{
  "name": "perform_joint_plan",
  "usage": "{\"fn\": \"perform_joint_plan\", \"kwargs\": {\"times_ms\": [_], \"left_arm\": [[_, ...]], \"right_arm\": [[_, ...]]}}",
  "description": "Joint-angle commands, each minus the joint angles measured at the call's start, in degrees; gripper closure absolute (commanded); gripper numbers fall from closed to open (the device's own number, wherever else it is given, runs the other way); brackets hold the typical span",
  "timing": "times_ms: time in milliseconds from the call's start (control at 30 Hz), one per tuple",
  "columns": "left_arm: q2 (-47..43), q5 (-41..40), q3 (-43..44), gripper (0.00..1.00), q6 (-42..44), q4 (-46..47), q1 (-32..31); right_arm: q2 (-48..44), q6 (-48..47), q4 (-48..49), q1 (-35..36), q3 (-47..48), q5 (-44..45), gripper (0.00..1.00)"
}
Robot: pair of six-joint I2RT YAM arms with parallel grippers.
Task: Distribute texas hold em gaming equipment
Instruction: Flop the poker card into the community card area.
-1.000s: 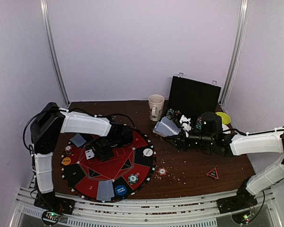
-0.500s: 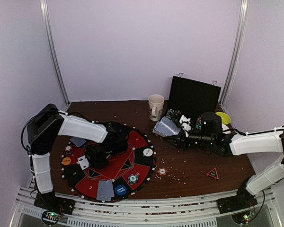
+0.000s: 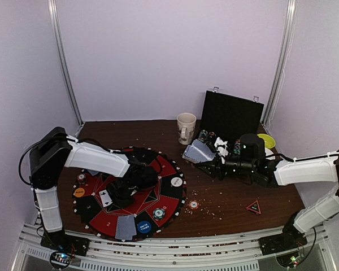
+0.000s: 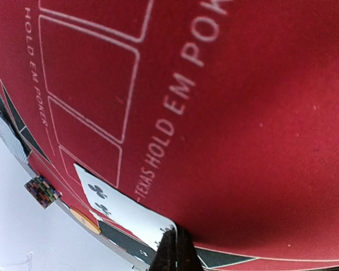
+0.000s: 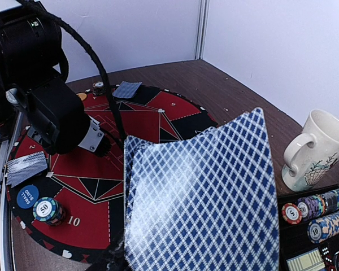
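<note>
Judging from the round red-and-black felt poker mat (image 3: 161, 182): right of it, the part-closed right gripper (image 3: 207, 161) pinches a blue-backed card fan (image 5: 203, 192), liable to spill. At its left, the tight-closed left gripper (image 4: 170, 251) nips a white clubs card (image 4: 124, 212) that may drop askew.

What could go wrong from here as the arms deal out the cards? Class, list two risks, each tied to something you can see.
1. The left gripper pinches a card only at its edge, clubs face up. It may slip, or land face up, unlike the face-down card on the mat.
2. The deck in the right gripper is splayed, so loose cards could slide out onto the table.
</note>
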Motion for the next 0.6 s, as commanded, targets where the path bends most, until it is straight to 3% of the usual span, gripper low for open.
{"fn": "perform_joint_plan", "kwargs": {"times_ms": [0, 167, 367, 567], "left_arm": [[1.06, 2.36, -0.66, 1.0, 0.56, 2.41, -0.59], [2.44, -0.99, -0.81, 1.0, -1.3, 1.65, -0.73], [3.38, -2.76, -0.64, 0.81, -2.67, 0.83, -0.75], [3.22, -0.92, -0.73, 0.72, -2.59, 0.26, -3.48]], "right_arm": [[-0.63, 0.33, 1.47, -0.55, 0.91, -0.96, 0.53], [-0.56, 0.29, 1.46, -0.55, 0.92, -1.07, 0.53], [-0.74, 0.39, 1.34, -0.53, 0.93, -1.1, 0.53], [-0.93, 0.37, 1.52, -0.55, 0.58, -1.01, 0.53]]}}
